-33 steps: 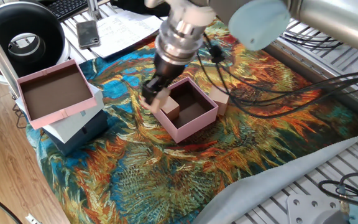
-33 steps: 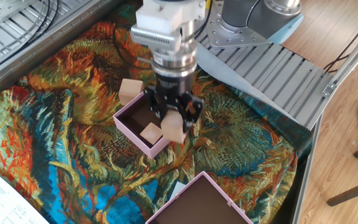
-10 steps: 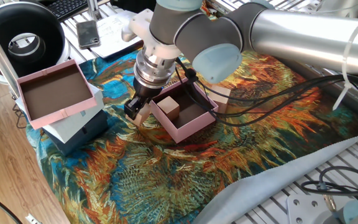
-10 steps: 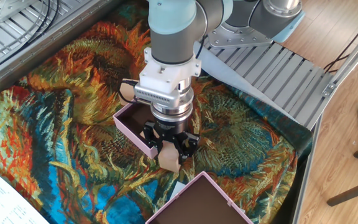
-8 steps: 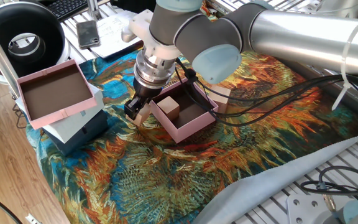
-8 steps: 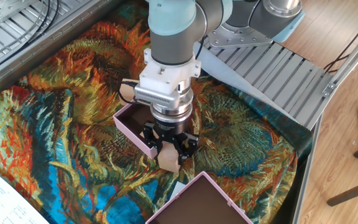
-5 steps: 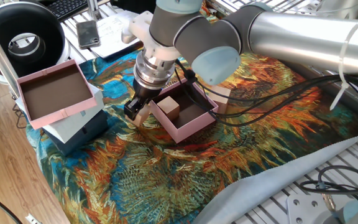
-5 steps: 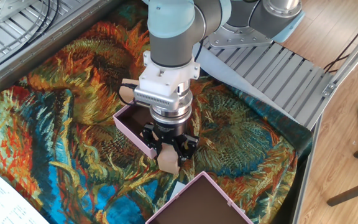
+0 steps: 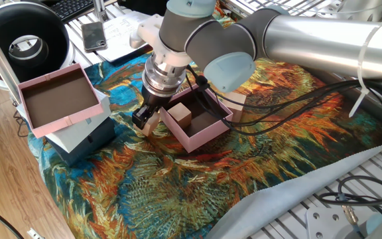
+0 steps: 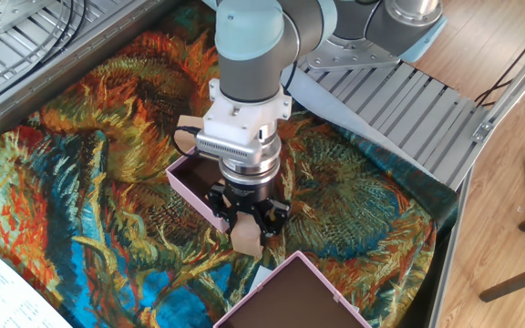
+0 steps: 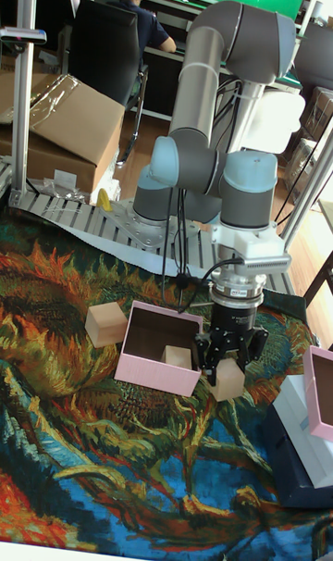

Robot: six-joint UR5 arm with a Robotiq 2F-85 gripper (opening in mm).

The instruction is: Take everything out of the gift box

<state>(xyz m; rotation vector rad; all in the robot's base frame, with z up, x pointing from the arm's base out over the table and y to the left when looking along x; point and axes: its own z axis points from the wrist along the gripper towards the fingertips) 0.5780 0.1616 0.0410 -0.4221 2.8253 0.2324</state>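
Note:
The pale-pink gift box (image 9: 199, 137) (image 10: 197, 195) (image 11: 153, 374) sits on the sunflower cloth. One tan cube (image 9: 181, 115) (image 11: 176, 356) lies inside it. A second cube (image 10: 188, 130) (image 11: 105, 324) rests on the cloth outside the box's far side. My gripper (image 9: 148, 121) (image 10: 244, 228) (image 11: 225, 362) is low beside the box's other side, pointing down, shut on a third cube (image 9: 152, 123) (image 10: 243, 240) (image 11: 227, 382) that is at or just above the cloth. In the other fixed view the gripper hides most of the box's inside.
A larger shallow pink tray (image 9: 58, 99) (image 10: 290, 287) lies on a white and navy box (image 9: 85, 143) (image 11: 296, 441) close to the gripper. A phone (image 9: 93, 34) and papers lie beyond the cloth. Aluminium rails (image 10: 408, 100) border the cloth.
Since 3.3 s ago the gripper carried the cube from over the box rim down to the cloth beside the box. Over the last second it has barely moved.

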